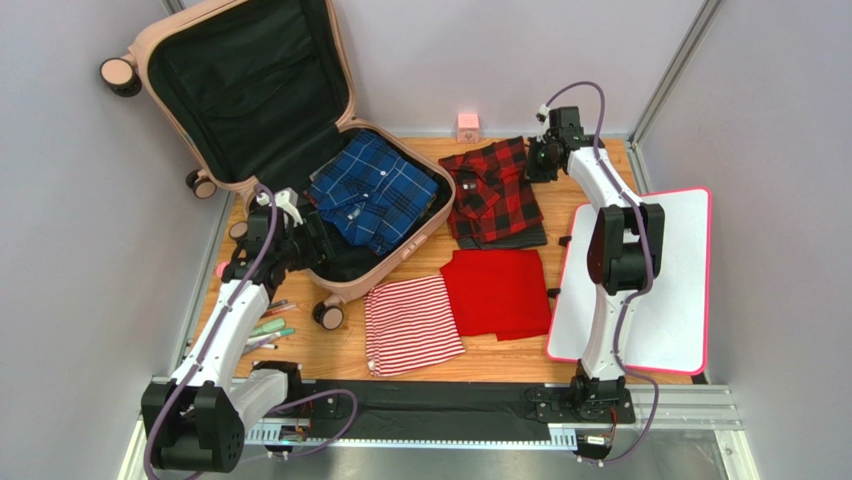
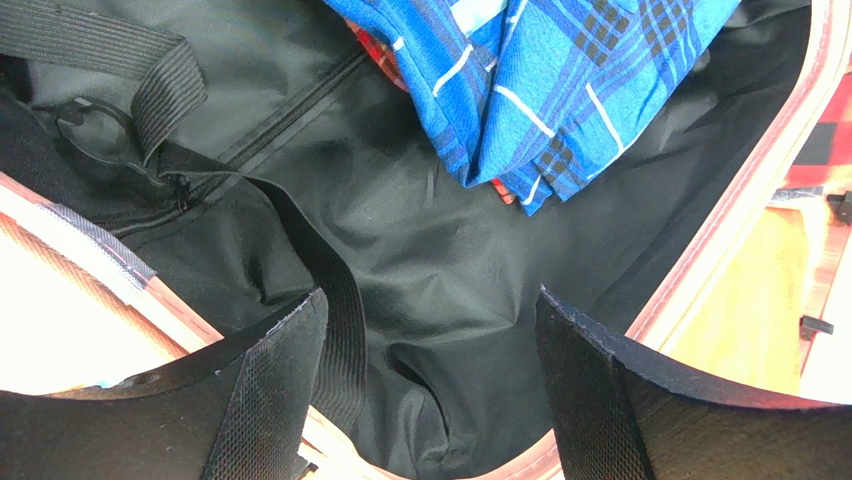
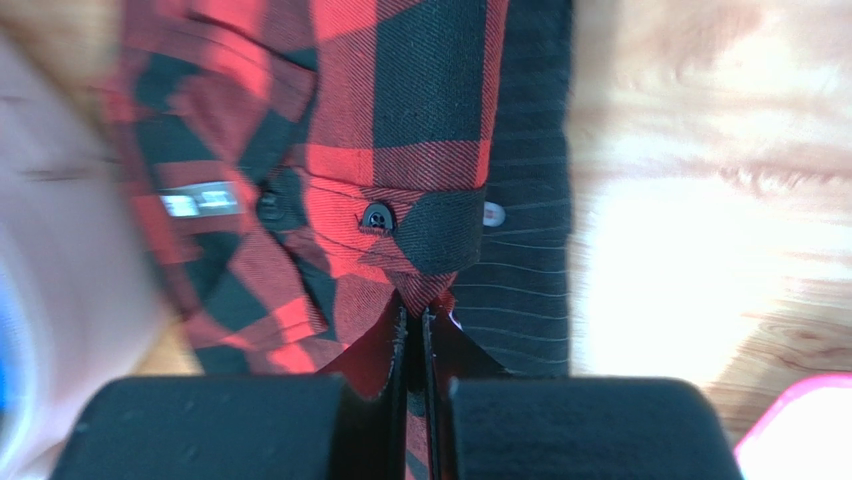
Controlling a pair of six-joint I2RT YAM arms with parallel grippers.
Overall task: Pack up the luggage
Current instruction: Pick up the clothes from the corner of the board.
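The luggage (image 1: 385, 268) lies open at the back left, its lid leaning against the wall and its black lining (image 2: 420, 250) showing. A folded blue plaid shirt (image 1: 372, 190) (image 2: 560, 80) rests inside it. My left gripper (image 1: 315, 240) (image 2: 430, 297) hangs open over the near-left part of the lining, with nothing between its fingers. A red-and-black plaid shirt (image 1: 492, 190) (image 3: 400, 100) lies on the table to the right, on top of a dark pinstriped garment (image 3: 525, 280). My right gripper (image 1: 540, 160) (image 3: 415, 320) is shut on a pinch of the red plaid shirt's fabric at its far right corner.
A red cloth (image 1: 497, 290) and a red-and-white striped cloth (image 1: 410, 325) lie on the wooden table near its front. A white board with a pink rim (image 1: 650, 280) sits at the right. A small pink cube (image 1: 468, 125) stands at the back edge. Several pens (image 1: 265, 330) lie at the left.
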